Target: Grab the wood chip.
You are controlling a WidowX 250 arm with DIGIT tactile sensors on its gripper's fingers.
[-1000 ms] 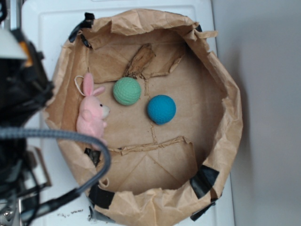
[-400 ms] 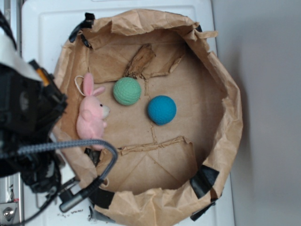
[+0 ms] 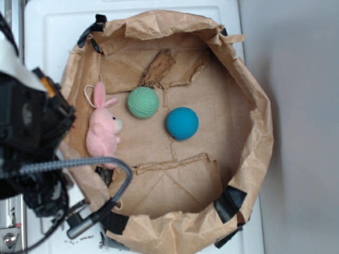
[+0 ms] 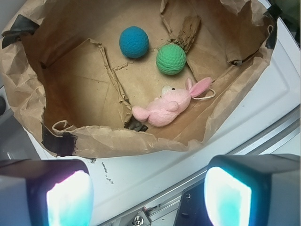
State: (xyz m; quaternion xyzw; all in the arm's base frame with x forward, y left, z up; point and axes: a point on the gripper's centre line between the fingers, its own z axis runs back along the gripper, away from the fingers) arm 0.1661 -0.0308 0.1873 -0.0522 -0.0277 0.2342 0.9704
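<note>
Wood chip [image 3: 158, 67]: rough, flat, elongated bark, lying near the far edge of the crumpled brown paper bin [image 3: 254, 159], beside the dimpled green ball [image 3: 143, 102]. Gripper [image 4: 148, 197]: jaws wide apart, empty.

Paper bag [image 3: 254, 159] holds green ball [image 3: 143, 102], blue ball [image 3: 182, 123], pink bunny [image 3: 103, 129].

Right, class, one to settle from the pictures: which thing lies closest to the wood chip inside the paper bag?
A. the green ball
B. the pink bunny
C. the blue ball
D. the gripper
A: the green ball sits right beside the lower end of the wood chip; the blue ball and pink bunny lie further off, and the gripper is outside the paper bag.
</note>
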